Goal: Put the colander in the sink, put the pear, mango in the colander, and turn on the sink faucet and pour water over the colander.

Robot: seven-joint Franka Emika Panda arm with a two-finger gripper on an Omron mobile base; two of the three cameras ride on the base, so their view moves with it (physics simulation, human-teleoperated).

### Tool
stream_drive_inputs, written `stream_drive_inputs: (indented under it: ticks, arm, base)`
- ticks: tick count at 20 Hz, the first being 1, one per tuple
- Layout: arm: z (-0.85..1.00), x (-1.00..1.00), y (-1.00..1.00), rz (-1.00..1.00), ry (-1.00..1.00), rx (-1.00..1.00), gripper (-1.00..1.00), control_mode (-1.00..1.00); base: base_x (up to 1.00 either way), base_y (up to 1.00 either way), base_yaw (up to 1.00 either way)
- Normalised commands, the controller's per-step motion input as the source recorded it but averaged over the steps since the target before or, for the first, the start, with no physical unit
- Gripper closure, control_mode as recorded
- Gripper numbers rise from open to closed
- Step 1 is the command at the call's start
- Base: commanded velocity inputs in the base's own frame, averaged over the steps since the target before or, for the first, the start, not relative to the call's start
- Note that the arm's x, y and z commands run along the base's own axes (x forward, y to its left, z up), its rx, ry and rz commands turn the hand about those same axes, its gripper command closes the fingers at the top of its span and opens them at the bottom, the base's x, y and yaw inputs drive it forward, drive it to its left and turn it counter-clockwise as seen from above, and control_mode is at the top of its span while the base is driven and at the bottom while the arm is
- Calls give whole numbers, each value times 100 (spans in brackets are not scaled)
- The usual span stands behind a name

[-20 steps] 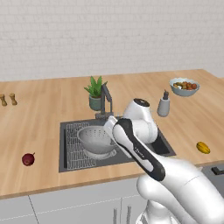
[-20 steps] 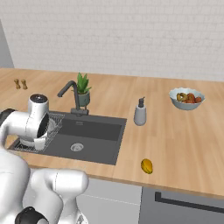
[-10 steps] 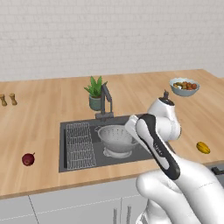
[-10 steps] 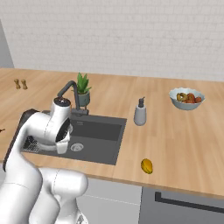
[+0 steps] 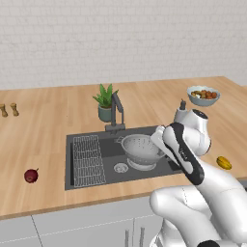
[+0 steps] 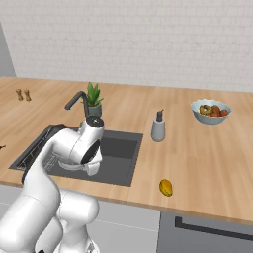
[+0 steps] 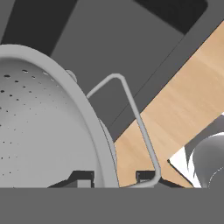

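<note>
Hand view has the jaws pinching the colander (image 7: 48, 131) rim, one finger (image 7: 81, 178) either side.

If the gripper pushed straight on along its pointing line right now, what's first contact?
Nothing new: the gripper is already clamped on the colander rim, one finger on each side. Past that, probably the dark sink floor; depth is unclear.
</note>
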Motion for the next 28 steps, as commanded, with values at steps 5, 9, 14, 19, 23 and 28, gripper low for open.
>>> stream_drive_inputs:
  ticks: [5, 9, 14, 19, 23, 28]
  arm:
    - [-9, 76, -4, 23, 0, 0, 100, -100]
    - [-24, 70, 0, 25, 2, -8, 100, -100]
    - [-24, 72, 0, 21, 4, -8, 100, -100]
    - [-25, 67, 3, 10, 1, -1, 100, -100]
    - [-34, 46, 4, 6, 0, 0, 100, -100]
    - [-46, 25, 16, 3, 0, -2, 100, -100]
  base:
    - [0, 0, 0]
    - [0, 0, 0]
    - [0, 0, 0]
    - [0, 0, 0]
    - [0, 0, 0]
    - [0, 0, 0]
